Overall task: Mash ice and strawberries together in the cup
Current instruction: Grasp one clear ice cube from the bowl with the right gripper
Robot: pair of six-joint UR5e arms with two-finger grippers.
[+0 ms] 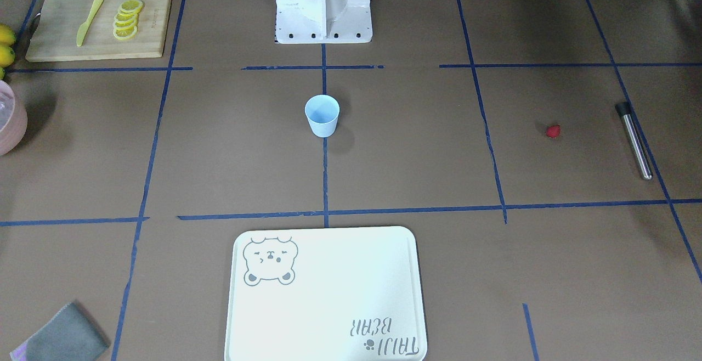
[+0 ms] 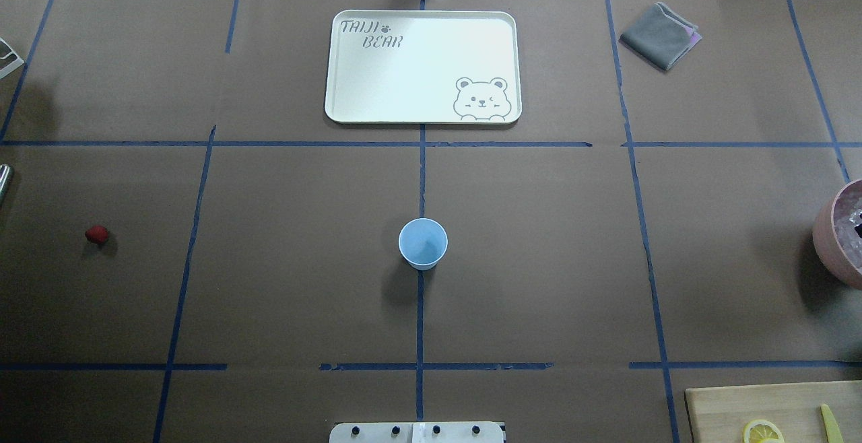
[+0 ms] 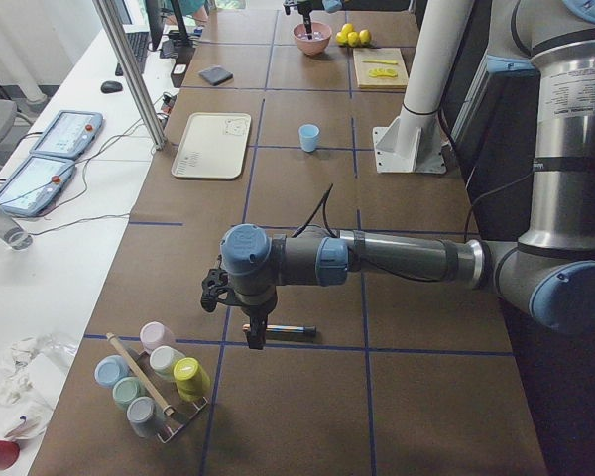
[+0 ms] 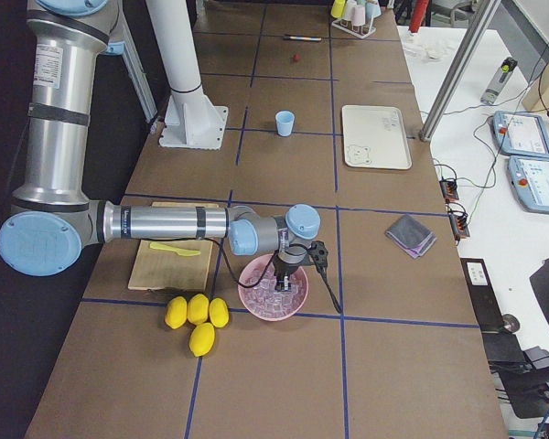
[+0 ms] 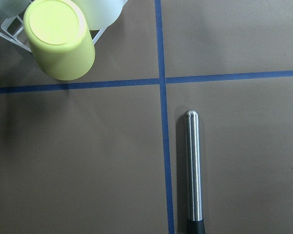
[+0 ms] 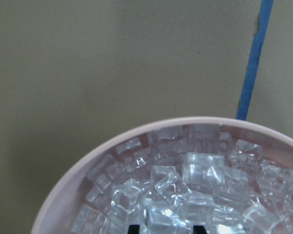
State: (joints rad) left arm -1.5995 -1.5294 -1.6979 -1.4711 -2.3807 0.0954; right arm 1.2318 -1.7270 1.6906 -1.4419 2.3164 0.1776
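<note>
The light-blue cup (image 1: 322, 115) (image 2: 423, 244) stands upright and empty at the table's middle. A small red strawberry (image 1: 554, 131) (image 2: 97, 234) lies alone on the table toward my left end. The ice (image 6: 200, 170) fills a pink bowl (image 4: 256, 309) (image 2: 825, 231) at my right end. My right gripper (image 6: 166, 228) (image 4: 281, 274) hangs over this bowl, its two dark fingertips apart and just touching the ice pile. My left gripper (image 3: 255, 339) hovers over a steel muddler (image 5: 193, 165) (image 1: 634, 141). No fingers show in the left wrist view, so I cannot tell its state.
A white bear tray (image 2: 423, 113) lies on the far side of the cup. A wooden board (image 1: 98, 48) with lemon slices (image 1: 127, 20) and a yellow knife sits near whole lemons (image 4: 195, 315). A grey cloth (image 2: 660, 36) and a rack of pastel cups (image 3: 154, 382) lie at the edges.
</note>
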